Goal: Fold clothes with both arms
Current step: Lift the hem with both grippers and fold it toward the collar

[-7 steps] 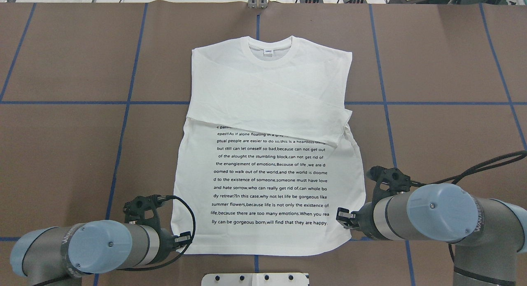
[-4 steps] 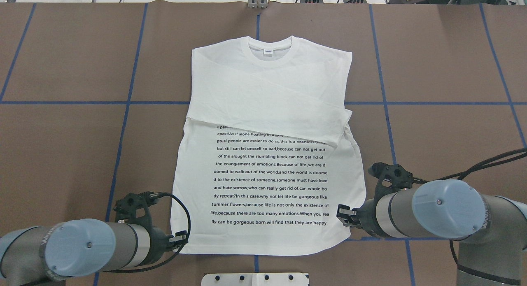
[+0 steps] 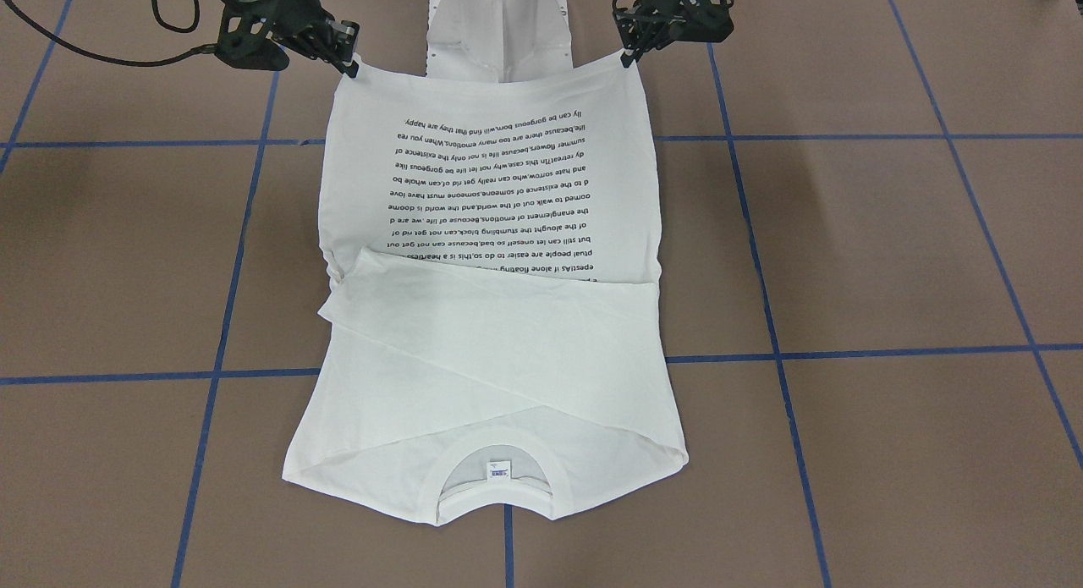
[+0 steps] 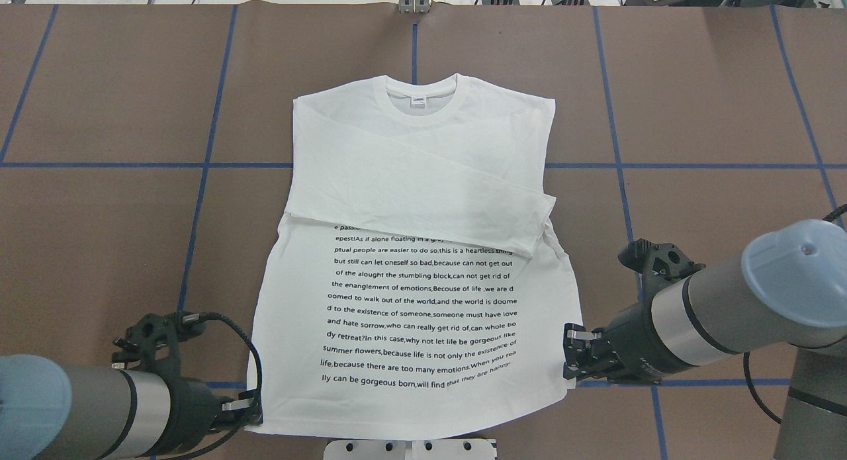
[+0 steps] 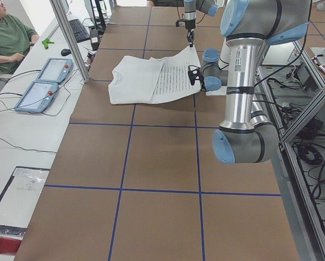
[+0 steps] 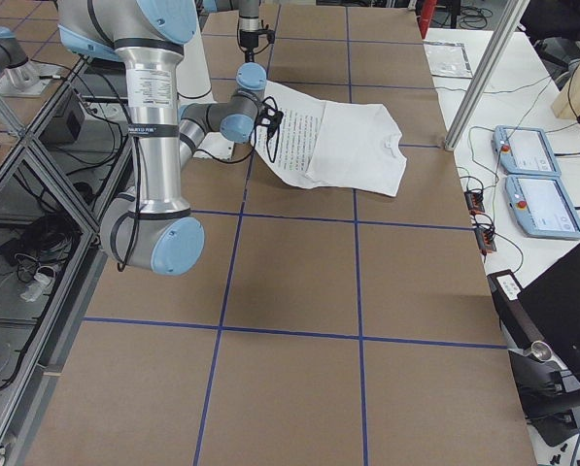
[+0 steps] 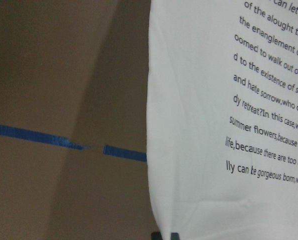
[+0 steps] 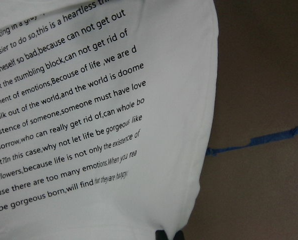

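Lifts the white T-shirt's hem off the worktop (image 4: 99, 248) near the bottom edge of the overhead view, leaving the collar (image 4: 421, 92) lower in the frame than a second ago and the last printed lines (image 4: 486, 379) rippled at lower right. Keeps the left pincer (image 4: 246, 407) clamped shut on the lower-left hem corner and the right pincer (image 4: 572, 359) clamped shut on the lower-right one, each higher and further outward than before, both corners raised. Reads as hem secured and cloth tensioned, ready for carrying up and over toward the collar.
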You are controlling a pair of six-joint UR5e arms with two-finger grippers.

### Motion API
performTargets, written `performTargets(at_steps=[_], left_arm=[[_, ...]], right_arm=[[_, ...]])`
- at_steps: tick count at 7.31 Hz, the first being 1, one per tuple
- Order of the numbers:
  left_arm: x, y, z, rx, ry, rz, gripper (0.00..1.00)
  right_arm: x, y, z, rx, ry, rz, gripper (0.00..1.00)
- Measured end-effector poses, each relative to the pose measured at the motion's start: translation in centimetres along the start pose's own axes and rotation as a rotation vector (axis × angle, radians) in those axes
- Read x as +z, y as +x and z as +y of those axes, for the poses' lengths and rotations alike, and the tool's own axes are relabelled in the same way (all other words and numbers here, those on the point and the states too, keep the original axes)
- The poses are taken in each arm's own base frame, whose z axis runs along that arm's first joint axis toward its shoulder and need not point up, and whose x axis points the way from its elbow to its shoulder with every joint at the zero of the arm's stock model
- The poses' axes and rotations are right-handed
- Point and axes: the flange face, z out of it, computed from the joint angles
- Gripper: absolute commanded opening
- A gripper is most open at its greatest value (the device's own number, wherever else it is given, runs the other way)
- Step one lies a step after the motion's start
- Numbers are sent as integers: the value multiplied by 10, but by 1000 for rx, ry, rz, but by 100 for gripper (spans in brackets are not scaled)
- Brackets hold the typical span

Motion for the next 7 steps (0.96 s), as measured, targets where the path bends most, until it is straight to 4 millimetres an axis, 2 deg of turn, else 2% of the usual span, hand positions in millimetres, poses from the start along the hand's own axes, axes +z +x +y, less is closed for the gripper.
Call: performTargets(at_steps=[2,4,5,6,7], left_arm=[[-33,0,27,-35,-91,20,0],[-50,5,42,-72,-151,35,0],[-53,7,39,-82,-147,40,0],[-55,8,23,-80,-109,51,0],[-56,11,-8,-78,-50,63,0]], right_arm=[[-38,-2,13,-2,-158,-34,0],[-66,-4,14,-9,-213,-68,0],[-72,-8,1,-21,-186,-84,0],[-78,-15,-22,-37,-131,-107,0],[-88,-25,-51,-51,-69,-132,0]])
